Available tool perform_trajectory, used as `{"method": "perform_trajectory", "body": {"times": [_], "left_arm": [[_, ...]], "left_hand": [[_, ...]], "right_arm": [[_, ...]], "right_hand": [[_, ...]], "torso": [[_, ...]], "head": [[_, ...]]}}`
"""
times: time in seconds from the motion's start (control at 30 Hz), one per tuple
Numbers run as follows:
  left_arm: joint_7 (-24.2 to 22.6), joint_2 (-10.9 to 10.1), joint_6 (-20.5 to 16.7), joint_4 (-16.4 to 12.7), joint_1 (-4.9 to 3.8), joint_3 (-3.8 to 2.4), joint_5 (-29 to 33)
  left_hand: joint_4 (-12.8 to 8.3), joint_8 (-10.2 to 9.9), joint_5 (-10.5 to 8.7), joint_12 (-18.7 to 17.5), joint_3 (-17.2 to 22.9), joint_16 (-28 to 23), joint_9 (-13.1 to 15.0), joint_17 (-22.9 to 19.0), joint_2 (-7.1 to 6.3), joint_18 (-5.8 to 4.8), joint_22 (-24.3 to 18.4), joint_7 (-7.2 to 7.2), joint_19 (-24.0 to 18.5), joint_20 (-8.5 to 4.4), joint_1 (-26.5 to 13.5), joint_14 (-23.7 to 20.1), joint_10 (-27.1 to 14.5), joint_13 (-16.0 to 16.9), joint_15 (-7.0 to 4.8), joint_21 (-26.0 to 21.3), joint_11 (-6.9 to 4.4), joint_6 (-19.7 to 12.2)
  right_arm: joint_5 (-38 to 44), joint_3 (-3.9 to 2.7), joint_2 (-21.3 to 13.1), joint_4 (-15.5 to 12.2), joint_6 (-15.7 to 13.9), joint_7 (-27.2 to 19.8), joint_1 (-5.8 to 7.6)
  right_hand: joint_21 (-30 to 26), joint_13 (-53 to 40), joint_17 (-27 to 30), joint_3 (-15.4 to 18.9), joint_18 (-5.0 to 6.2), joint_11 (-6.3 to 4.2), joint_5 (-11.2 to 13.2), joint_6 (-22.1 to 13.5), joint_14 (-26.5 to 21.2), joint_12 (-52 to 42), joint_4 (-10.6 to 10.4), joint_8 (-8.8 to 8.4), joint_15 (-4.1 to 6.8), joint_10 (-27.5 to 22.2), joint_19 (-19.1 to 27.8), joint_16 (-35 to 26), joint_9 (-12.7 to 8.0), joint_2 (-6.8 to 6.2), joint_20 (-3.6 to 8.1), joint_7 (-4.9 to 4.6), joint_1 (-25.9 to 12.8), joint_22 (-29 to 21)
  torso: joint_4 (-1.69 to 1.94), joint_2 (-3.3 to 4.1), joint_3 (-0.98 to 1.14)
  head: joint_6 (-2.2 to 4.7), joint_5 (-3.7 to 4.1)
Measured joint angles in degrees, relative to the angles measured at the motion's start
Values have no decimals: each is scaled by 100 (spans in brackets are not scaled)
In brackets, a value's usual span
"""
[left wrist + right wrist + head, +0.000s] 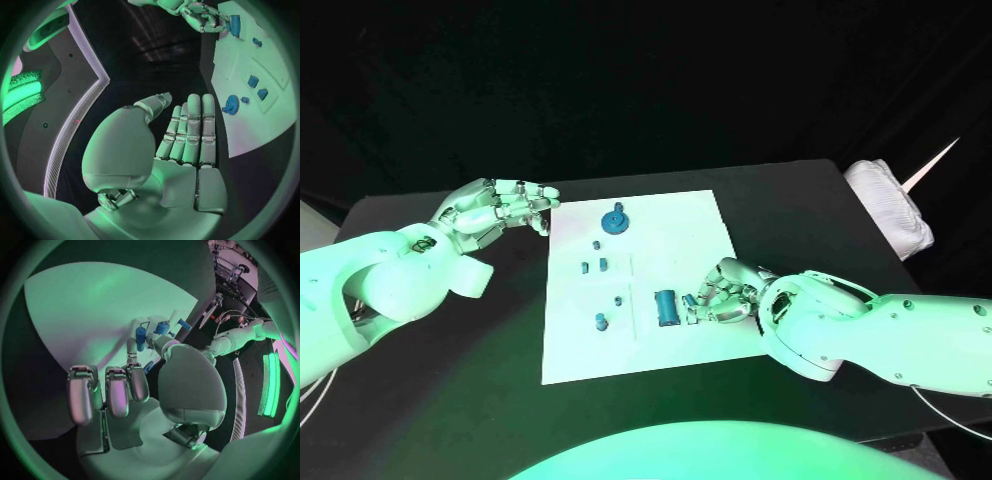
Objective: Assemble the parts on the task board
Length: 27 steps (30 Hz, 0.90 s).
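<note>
Cylinder part (pixel 666 308) on task board (pixel 675 215), near its front-right edge, long axis front-to-back | R hand (pixel 721 295) at its right side, fingers at a separate small blue part, grasp: cannot tell | L hand (pixel 498 208) off board's far-left corner, released, farther.

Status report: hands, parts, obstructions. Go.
Left hand open beside task board. Right hand at small blue part beside blue cylinder. Gear part untouched. No obstruction seen.

Dim green-tinted light, dark surroundings, fisheye-bent wrist views.
</note>
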<state>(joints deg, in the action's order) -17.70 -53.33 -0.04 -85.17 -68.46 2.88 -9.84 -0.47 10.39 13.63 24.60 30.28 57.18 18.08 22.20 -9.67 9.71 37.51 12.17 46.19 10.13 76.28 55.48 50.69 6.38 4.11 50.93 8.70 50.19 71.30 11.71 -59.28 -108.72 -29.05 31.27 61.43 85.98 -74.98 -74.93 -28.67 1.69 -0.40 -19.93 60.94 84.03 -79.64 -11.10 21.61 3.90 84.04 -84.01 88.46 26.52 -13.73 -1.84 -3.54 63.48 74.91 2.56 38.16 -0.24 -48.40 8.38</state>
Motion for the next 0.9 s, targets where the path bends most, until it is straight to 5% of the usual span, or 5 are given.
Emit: {"method": "perform_trajectory", "body": {"times": [0.67, 0.9], "left_arm": [[8, -1, 1, 21, 0, 0, 4], [11, -1, 1, 34, 0, 0, 6]], "left_hand": [[0, 0, 0, 0, 0, 0, 0, 0, 0, 0, 1, 0, 0, 0, 0, 0, 0, 0, 0, 0, 0, 0], [0, 0, 0, 0, 0, 0, 0, 0, 0, 0, 1, 0, 0, 0, 0, 0, 0, 1, 0, 0, 0, 0]], "right_arm": [[-295, -3, 122, 92, -104, 57, -17], [-321, -2, 106, 71, -100, 57, -20]], "right_hand": [[0, 0, 1, 225, 0, 0, 154, -3, 0, -23, -164, -22, 0, 0, 0, 22, -15, -36, -1, -3, -175, -1], [0, 0, 1, 734, 0, 0, 0, -3, 0, -22, -464, -56, 0, 0, 0, 22, -16, -119, -1, -3, -453, 4]], "torso": [[-11, -1, 5], [-9, -3, 7]], "head": [[-23, -16], [-31, -10]]}}
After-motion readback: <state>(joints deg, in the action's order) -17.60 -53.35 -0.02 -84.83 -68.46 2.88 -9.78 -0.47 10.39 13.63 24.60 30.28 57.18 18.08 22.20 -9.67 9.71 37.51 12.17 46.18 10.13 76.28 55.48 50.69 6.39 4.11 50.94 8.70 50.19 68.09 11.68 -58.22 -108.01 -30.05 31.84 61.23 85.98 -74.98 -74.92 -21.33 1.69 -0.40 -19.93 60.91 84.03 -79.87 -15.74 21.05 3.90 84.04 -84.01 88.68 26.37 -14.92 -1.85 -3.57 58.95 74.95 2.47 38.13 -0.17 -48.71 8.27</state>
